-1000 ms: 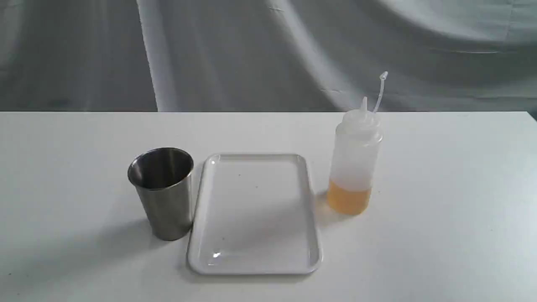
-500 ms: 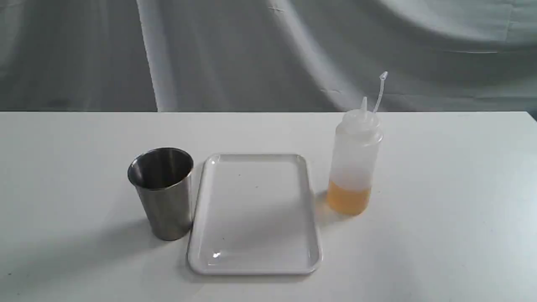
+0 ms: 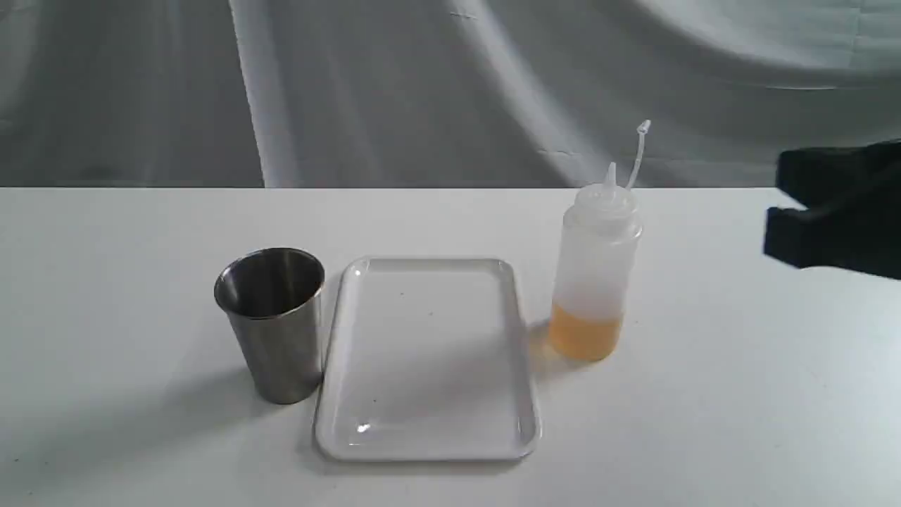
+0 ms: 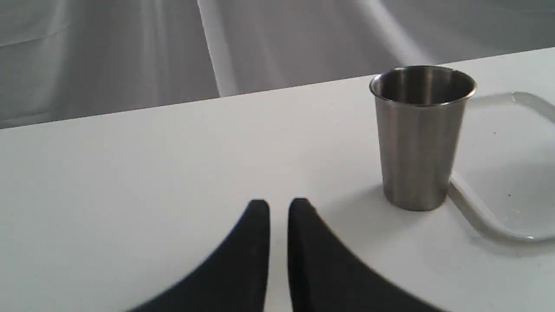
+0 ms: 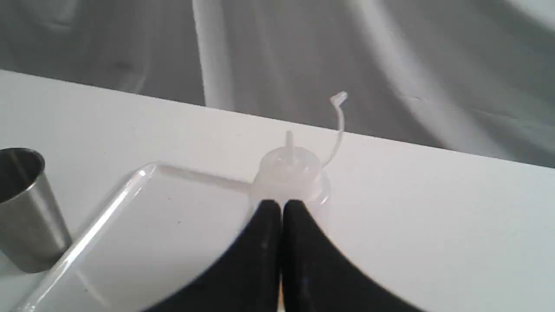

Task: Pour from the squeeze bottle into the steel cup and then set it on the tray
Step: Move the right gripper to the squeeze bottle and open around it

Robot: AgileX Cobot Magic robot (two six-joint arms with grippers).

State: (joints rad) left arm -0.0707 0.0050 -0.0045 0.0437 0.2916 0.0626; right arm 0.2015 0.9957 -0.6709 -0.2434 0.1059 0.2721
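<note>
Your right claw [image 5: 281, 206] is pinched closed, empty, well right of the translucent whitish squeeze bottle [image 3: 595, 260], which is upright just right of the glossy white rectangular tray [image 3: 426, 451]. Brushed steel cup [image 3: 276, 331] just left of tray. Left claw [image 4: 279, 203] nearly closed, empty.

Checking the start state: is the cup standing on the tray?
No, the cup stands upright on the table, just outside the tray rim.
</note>
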